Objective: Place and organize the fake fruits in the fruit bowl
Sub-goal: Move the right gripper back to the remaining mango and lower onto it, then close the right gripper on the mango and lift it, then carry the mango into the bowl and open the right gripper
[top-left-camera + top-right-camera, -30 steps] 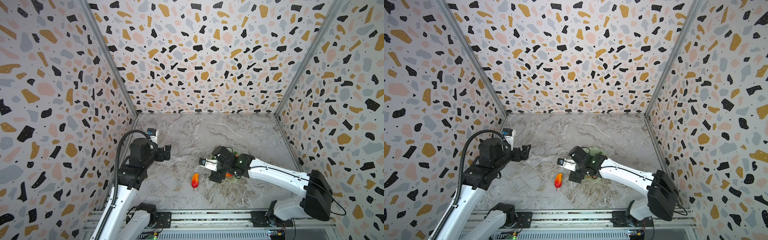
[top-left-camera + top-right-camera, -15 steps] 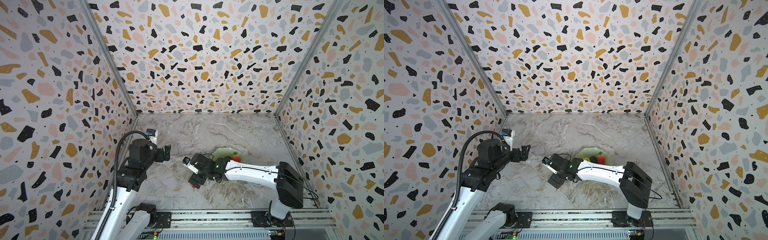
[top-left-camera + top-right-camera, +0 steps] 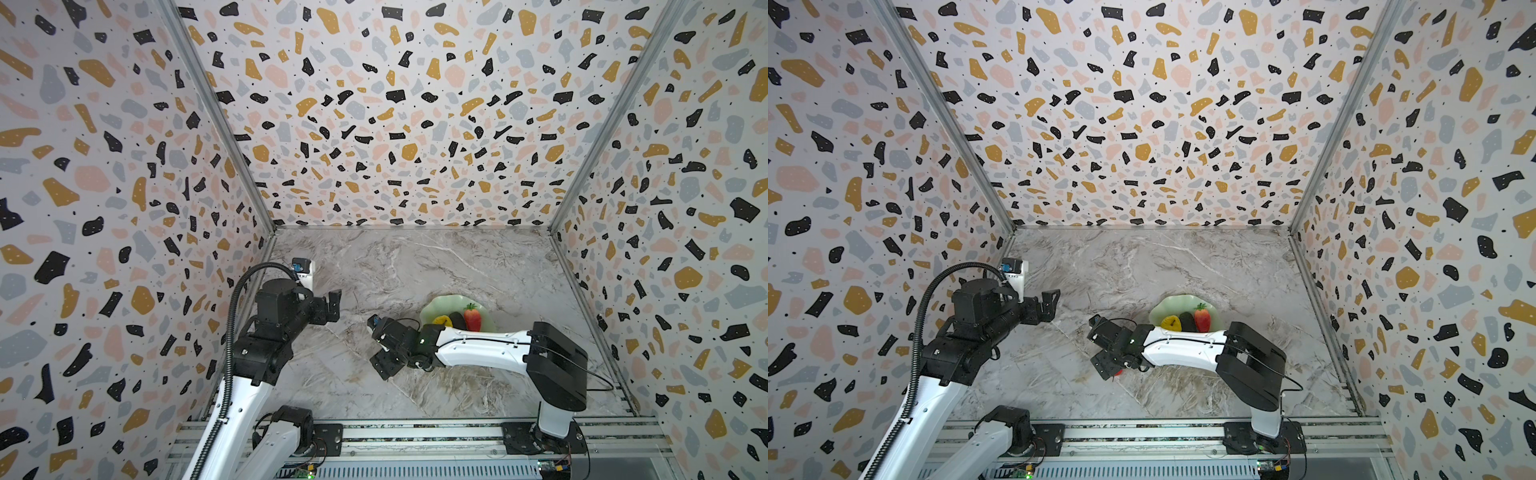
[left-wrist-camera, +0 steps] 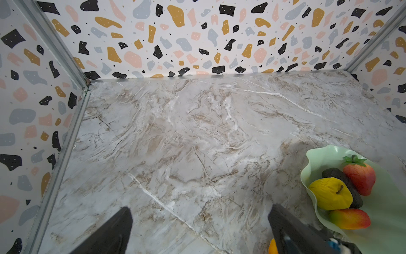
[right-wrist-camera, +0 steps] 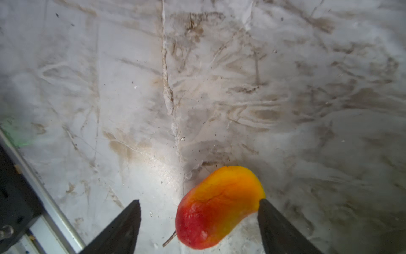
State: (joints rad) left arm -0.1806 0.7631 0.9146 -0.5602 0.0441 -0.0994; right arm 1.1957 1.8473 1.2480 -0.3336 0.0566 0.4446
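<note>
Fruit bowl (image 3: pixel 446 301) sits on the marble table (image 3: pixel 415 266), right of the middle, and you are now on the last piece.

A second ago your right arm was bent over the bowl's near edge. The last red-orange fruit (image 5: pixel 219 209) lay by itself on the table, just to the bowl's left. Since then the arm has swung across and come down over that fruit, so both top views now hide nearly all of it. Your left arm has not moved. The left gripper (image 4: pixel 200 207) hangs above bare table with its jaws wide and nothing between them.

The right gripper (image 5: pixel 198 201) straddles the fruit with its jaws partly drawn in. One finger touches the yellow end. The other is still clear of the red end, so you do not have a hold yet.

Four pieces are already in the bowl: the strawberry (image 4: pixel 360 178), the yellow apple (image 4: pixel 330 193), the dark oval fruit (image 4: pixel 331 173) and the other red-orange fruit (image 4: pixel 350 218).

By my reading, closing on this fruit and carrying it over would nearly finish the job. The fruit sits off-centre between the jaws, so it may slide or turn as they close.
</note>
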